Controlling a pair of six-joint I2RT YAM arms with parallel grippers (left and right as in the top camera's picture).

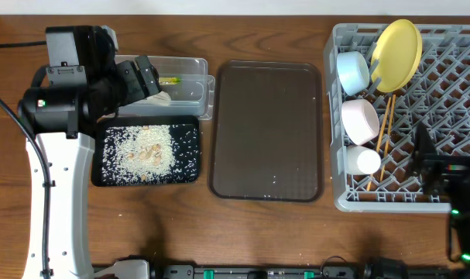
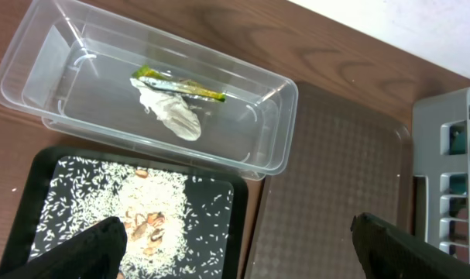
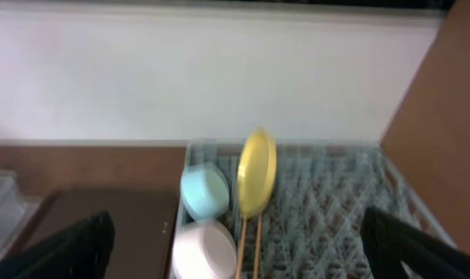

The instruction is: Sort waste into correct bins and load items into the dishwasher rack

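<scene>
Seemingly, step: work at the rack still under way; next move likely the right pincer reaching down into it.
Left pincer [image 2: 235, 225]: spread apart, empty, above tub and black tray.
Clear rectangular plastic tub [image 2: 273, 101]: held green-and-yellow printed wrapper [image 2: 180, 87] and crumpled white napkin [image 2: 173, 115], ahead of that pincer, untouched.
Flat black rectangular tray [image 2: 33, 178]: strewn with loose white rice grains [image 2: 142, 209].
Square grey plastic lattice rack [image 1: 451, 101]: carried round yellow plate [image 1: 397, 50], light blue bowl [image 1: 353, 71], white bowl [image 1: 360, 120], small white cup [image 1: 364, 160], thin wooden chopsticks [image 1: 385, 132].
Right pincer [image 3: 238, 232]: spread apart, empty, dishes ahead.

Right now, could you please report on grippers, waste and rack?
Left gripper and right gripper open, empty. Wrapper and napkin in clear tub, rice on black tray. Plate, blue bowl, white bowl, cup, chopsticks in rack. Nothing blocking.
</scene>
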